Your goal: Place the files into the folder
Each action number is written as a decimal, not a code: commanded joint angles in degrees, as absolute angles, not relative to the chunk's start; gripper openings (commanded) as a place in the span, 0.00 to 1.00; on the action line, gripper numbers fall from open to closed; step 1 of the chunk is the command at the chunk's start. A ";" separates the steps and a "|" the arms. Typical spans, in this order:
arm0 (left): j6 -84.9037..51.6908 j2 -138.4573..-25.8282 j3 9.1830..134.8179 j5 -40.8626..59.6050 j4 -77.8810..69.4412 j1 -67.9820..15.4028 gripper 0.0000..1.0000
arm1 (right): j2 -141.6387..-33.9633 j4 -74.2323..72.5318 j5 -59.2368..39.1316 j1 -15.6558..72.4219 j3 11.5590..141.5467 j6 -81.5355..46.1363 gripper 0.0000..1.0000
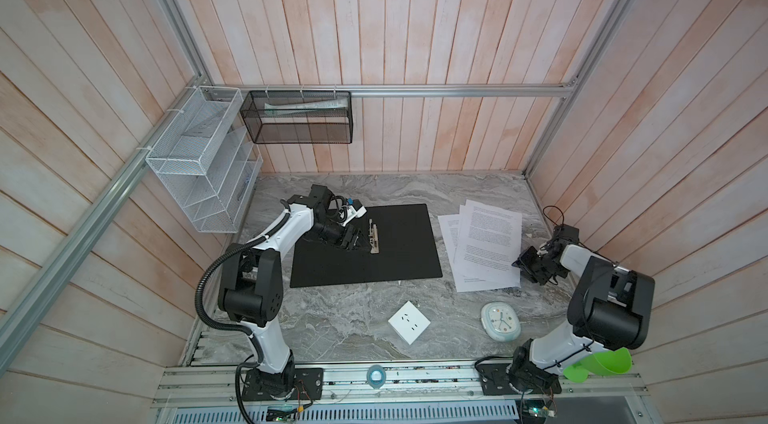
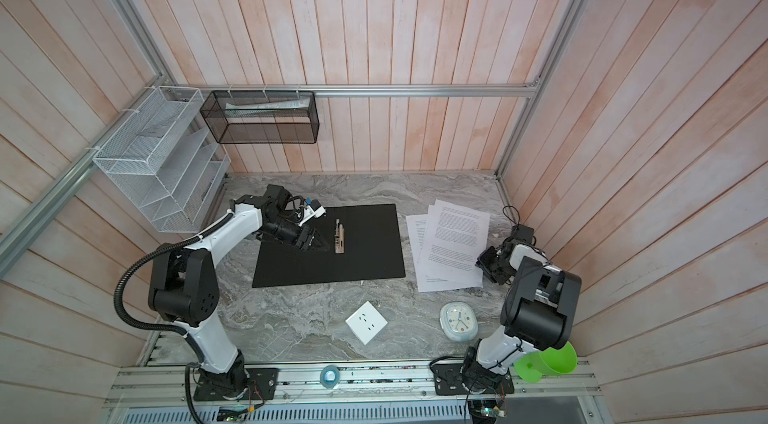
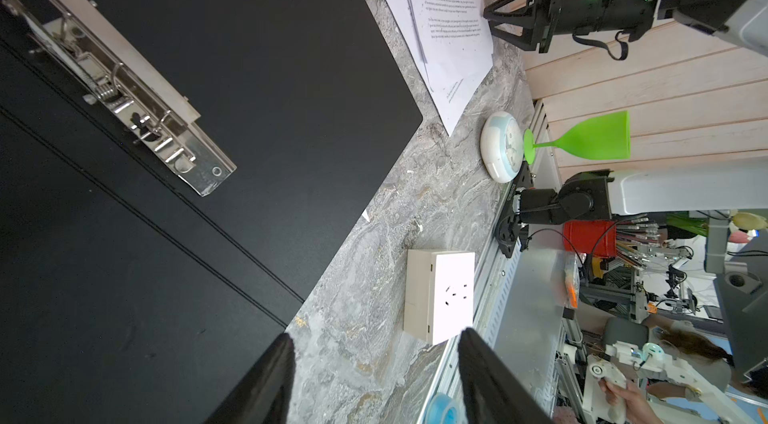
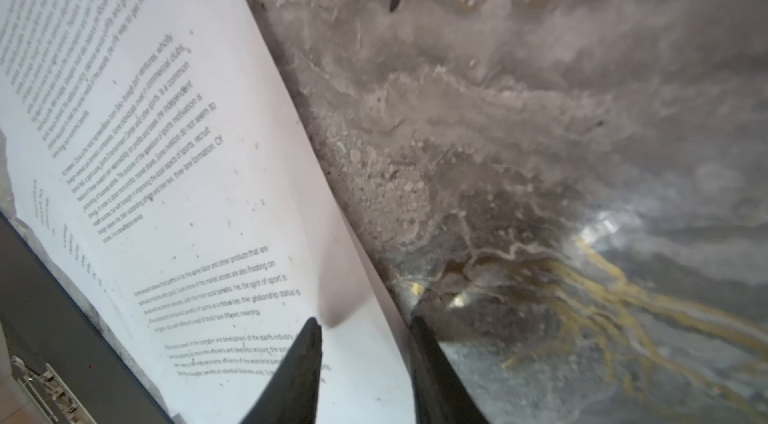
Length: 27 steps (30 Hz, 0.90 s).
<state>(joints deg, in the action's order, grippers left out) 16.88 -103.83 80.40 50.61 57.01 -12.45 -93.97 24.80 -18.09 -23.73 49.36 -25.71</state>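
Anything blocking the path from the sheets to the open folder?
Nothing visible. Only bare tabletop lies between the files and the open folder; the clock and socket plate sit nearer the front edge, off that line.

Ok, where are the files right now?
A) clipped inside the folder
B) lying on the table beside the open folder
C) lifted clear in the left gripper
B: in a top view the files lie fanned flat on the table beside the folder, which lies open with only its clip on it.
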 commanded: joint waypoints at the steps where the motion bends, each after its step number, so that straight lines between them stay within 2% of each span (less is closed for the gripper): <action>1: 16.70 -102.85 79.60 50.63 56.28 -12.39 0.65 | -99.13 28.78 -14.33 -23.73 46.51 -23.84 0.31; 3: 16.54 -102.63 79.63 50.55 56.26 -12.39 0.65 | -99.01 28.58 -14.49 -23.74 46.28 -23.73 0.26; 5: 16.35 -102.64 79.63 50.62 56.25 -12.39 0.65 | -98.79 28.19 -15.40 -23.72 45.97 -23.57 0.16; 8: 16.25 -102.52 79.72 50.49 56.34 -12.39 0.65 | -98.33 28.11 -16.31 -23.76 45.62 -23.23 0.12; 11: 16.26 -102.52 80.06 50.23 56.65 -12.39 0.65 | -96.86 28.21 -17.58 -23.91 45.44 -22.96 0.00; 20: 16.22 -102.86 83.25 50.07 58.25 -12.40 0.65 | -90.48 31.52 -20.39 -24.03 47.79 -22.92 0.00; 21: 16.33 -102.94 83.55 50.06 58.39 -12.51 0.65 | -90.17 32.40 -20.04 -24.02 48.04 -22.77 0.06; 22: 16.28 -103.14 83.89 50.08 58.48 -12.48 0.65 | -89.92 33.56 -19.57 -24.00 48.21 -22.63 0.22; 23: 16.35 -103.30 84.22 50.20 58.51 -12.47 0.65 | -89.74 34.54 -19.15 -23.95 48.13 -22.50 0.34; 27: 16.22 -103.96 84.89 50.78 58.19 -12.49 0.65 | -86.91 36.94 -18.64 -23.86 46.50 -23.38 0.51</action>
<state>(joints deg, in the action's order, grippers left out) 16.25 -103.81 83.35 50.30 57.65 -12.45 -89.32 32.25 -19.62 -24.05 47.75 -23.31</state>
